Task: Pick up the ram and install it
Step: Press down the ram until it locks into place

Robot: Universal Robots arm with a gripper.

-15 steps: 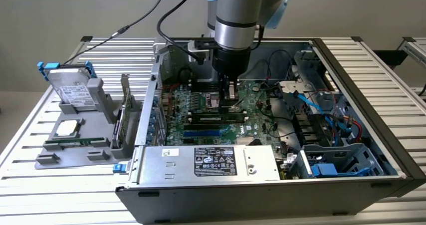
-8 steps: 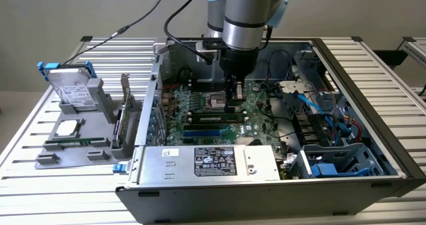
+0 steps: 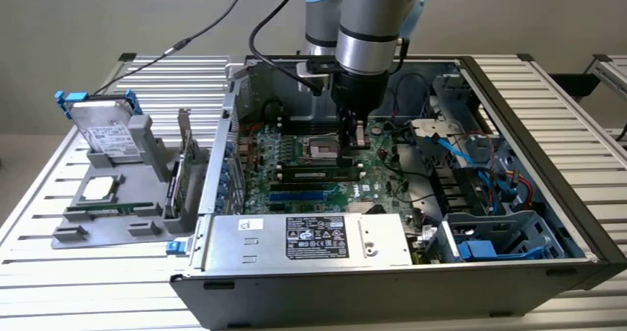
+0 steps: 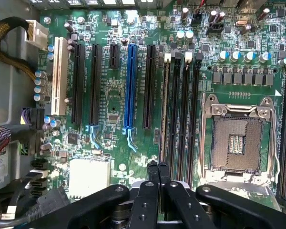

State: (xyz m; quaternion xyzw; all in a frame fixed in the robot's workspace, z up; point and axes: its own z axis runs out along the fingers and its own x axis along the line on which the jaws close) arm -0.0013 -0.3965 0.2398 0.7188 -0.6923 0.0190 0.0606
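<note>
So the ram looks already dropped into a memory slot on the motherboard, standing on edge in the slot furthest from the empty CPU socket. The gripper hangs right over one end of it with its fingers pressed together and holding nothing, though I can't tell if they touch the stick. All of it sits inside the open PC case on the bench.
</note>
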